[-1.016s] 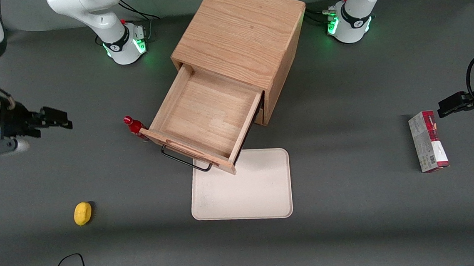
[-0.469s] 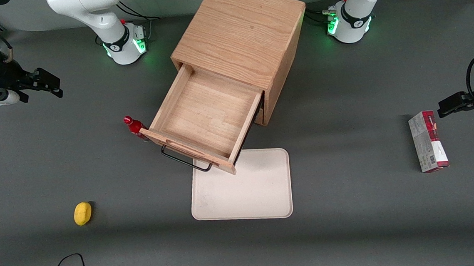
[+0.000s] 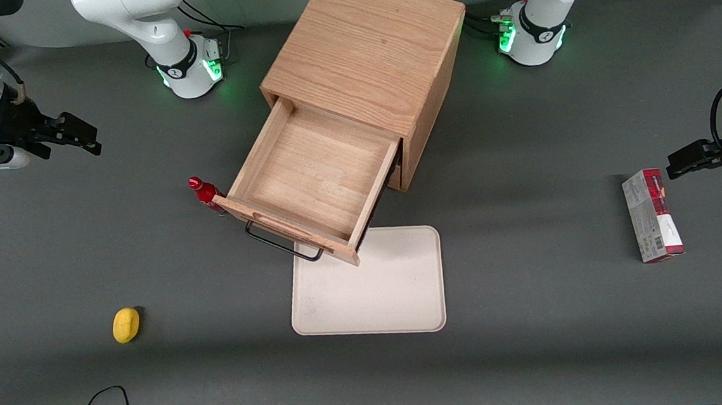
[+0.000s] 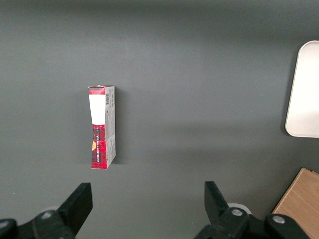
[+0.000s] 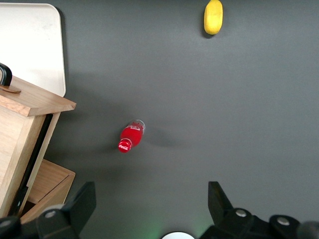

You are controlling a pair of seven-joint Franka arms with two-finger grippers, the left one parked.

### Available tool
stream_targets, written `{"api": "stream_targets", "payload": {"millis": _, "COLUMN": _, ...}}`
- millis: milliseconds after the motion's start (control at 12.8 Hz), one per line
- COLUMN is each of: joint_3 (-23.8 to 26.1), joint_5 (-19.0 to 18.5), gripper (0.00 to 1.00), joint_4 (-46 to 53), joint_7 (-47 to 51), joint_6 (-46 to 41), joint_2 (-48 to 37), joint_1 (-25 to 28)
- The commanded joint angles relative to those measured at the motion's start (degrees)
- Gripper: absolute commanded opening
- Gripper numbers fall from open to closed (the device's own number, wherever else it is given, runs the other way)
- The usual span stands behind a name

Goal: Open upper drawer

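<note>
Since the earlier front views, only the gripper is changing position: it is shifting a little nearer the front camera than it was 0.5 s ago, while staying high at the working arm's end of the table, well apart from the cabinet. All other items are staying where they were.

Its 2 fingers are standing wide apart and are holding nothing; dark table surface is showing between them in the right wrist view.

The upper drawer is standing pulled well out of the cabinet, with its bare wooden floor fully exposed. Its black wire handle is hanging over a far corner of the cream tray, which is lying on the table in front of the cabinet. By judgement, the opening step is looking complete and the arm is withdrawing.

Other items, relative to the cabinet:
- A red bottle is standing just beside the drawer front, on the working arm's side.
- A yellow lemon is lying well apart, nearer the front camera.
- A red box is lying toward the parked arm's end.

Risks from here:
1. Any return pass low toward the drawer could be knocking the bottle over, since it is standing so close to the drawer corner.
2. A brush against the drawer front could be pushing the drawer partly shut.
</note>
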Motion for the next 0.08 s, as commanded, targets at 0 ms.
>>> {"api": "stream_targets", "payload": {"millis": 0, "joint_3": -0.1, "joint_5": 0.6, "gripper": 1.00, "joint_4": 1.3, "joint_7": 1.7, "joint_6": 0.1, "joint_2": 0.9, "joint_1": 0.3}}
